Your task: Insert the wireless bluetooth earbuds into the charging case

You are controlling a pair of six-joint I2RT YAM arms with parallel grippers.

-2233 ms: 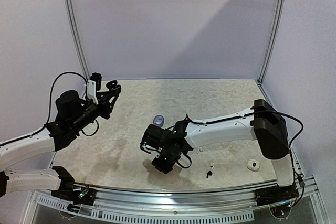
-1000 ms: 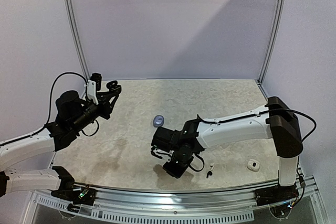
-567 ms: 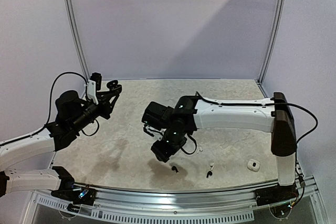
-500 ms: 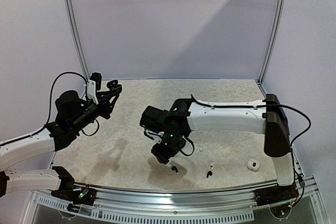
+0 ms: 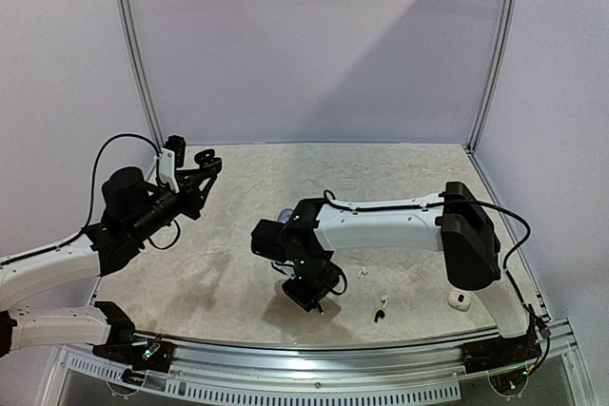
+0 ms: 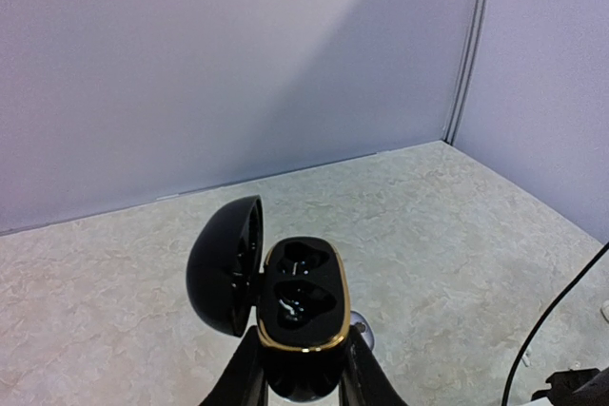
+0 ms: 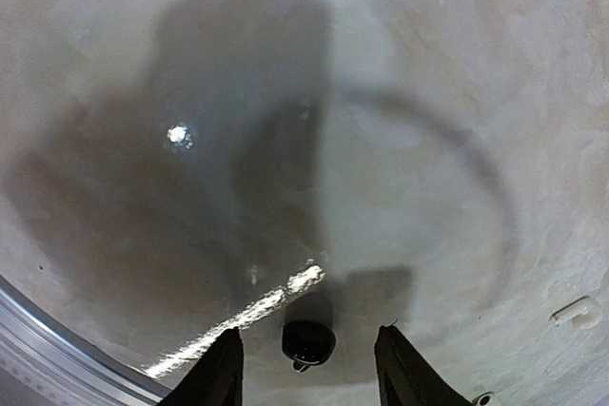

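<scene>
Earbud (image 7: pixel 307 341), black, lies on the table (image 5: pixel 400 178) between the parted fingers (image 7: pixel 217 373) of the right gripper (image 5: pixel 312 294), which points straight down at about 6 o'clock from the table's middle. The jaws stand partly open on either side of it and hold nothing. The earbud rests on the surface in the gripper's shadow and, as far as the wrist view shows, touches neither finger.

A white earbud (image 5: pixel 362 274) lies near the gripper at its 3 o'clock. A third earbud (image 5: pixel 381 313), dark with a pale end, sits at 4 o'clock, a little farther out. A small white case (image 5: pixel 460 299) lies well apart at 3 o'clock, near the table's right edge. At 12 o'clock a grey rounded piece (image 5: pixel 285 214), possibly another case, shows only partly behind the right arm's wrist.

The left gripper (image 6: pixel 303 379) is raised above the table's 10 o'clock corner and is clamped tight on the lower body of the black case (image 6: pixel 303 306). The case is held upright and gold-rimmed, with its lid (image 6: pixel 224 268) swung open toward 9 o'clock in the wrist view. Two dark wells face the camera. Whether anything sits in them is hard to tell against the glossy black. The grey piece shows on the table just behind the case, at its 4 o'clock.
</scene>
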